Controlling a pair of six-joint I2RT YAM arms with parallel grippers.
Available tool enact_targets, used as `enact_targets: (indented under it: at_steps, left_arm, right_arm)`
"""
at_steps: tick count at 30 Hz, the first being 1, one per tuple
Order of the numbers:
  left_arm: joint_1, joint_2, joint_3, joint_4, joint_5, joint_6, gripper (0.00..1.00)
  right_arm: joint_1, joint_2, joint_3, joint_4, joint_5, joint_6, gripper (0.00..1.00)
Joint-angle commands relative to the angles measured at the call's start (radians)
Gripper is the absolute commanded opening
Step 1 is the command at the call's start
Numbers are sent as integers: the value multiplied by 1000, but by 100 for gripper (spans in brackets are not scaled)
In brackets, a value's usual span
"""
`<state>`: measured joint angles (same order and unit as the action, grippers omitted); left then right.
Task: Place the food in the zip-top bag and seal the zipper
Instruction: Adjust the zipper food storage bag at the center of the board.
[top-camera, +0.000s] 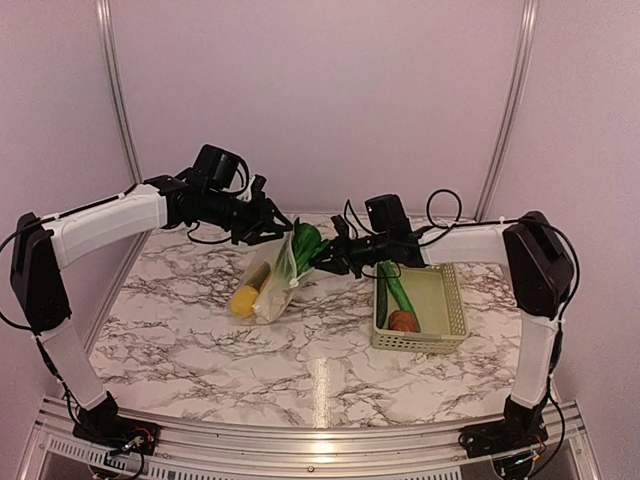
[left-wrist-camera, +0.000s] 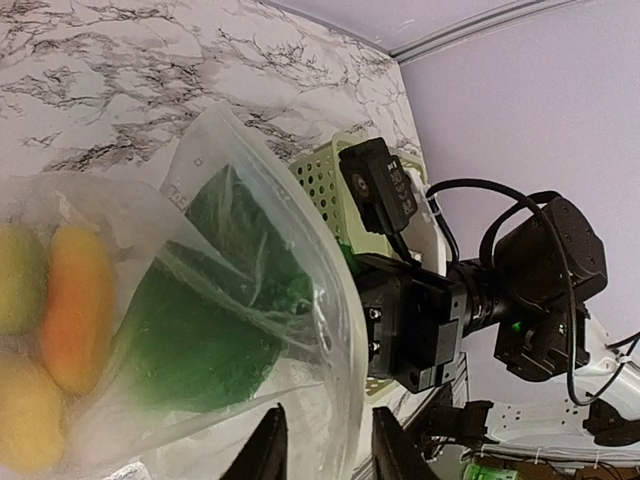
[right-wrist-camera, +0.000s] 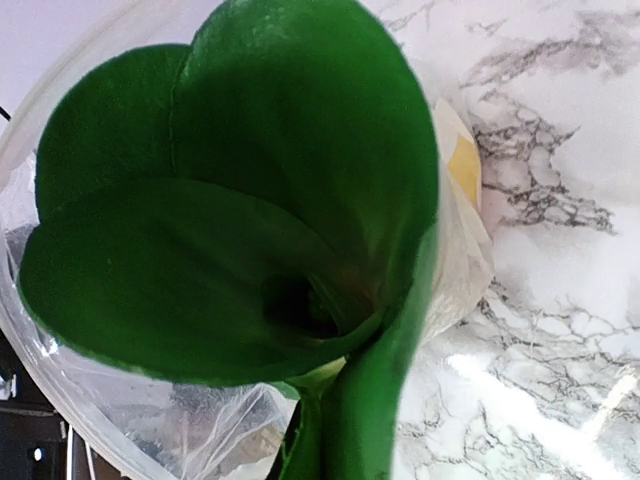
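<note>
The zip-top bag (top-camera: 268, 285) hangs tilted above the surface (top-camera: 190, 340), its mouth raised at the left hand (left-wrist-camera: 322, 448) so food can slide in; that hand's fingers stand slightly parted about the rim; the right hand (top-camera: 337, 250), closed seemingly on the bok choy (top-camera: 306, 240) stalk, pokes the leaves into the mouth; the left wrist view shows an orange piece (left-wrist-camera: 75, 300) deep inside; only overhead shows the cucumber (top-camera: 396, 288) in the basket (top-camera: 448, 300) right of the bag.

Right hand (top-camera: 330, 253) mostly hidden behind bok choy (right-wrist-camera: 240, 200) leaves in its own wrist view
</note>
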<state>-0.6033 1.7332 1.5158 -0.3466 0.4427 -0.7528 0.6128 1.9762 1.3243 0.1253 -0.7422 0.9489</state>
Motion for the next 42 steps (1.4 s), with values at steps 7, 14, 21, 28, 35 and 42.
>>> enact_targets:
  at_steps: [7, 14, 21, 28, 35, 42]
  left_arm:
    - [-6, 5, 59, -199, -98, 93, 53]
    - [-11, 20, 84, -215, -188, 86, 21]
    - [-22, 30, 83, -172, -130, 78, 17]
    - [-84, 3, 259, -242, -194, 123, 0]
    - [-103, 24, 200, -405, -354, 311, 0]
    - [-108, 7, 46, -303, -325, 275, 0]
  right_arm:
    - [42, -74, 258, -351, 54, -318, 2]
    - [42, -48, 316, -458, 81, -379, 35]
    - [42, -9, 367, -604, 159, -383, 53]
    - [21, -52, 387, -568, 137, -336, 47]
    - [-52, -164, 330, -580, 184, -350, 52]
    - [-71, -129, 291, -588, 182, -372, 53]
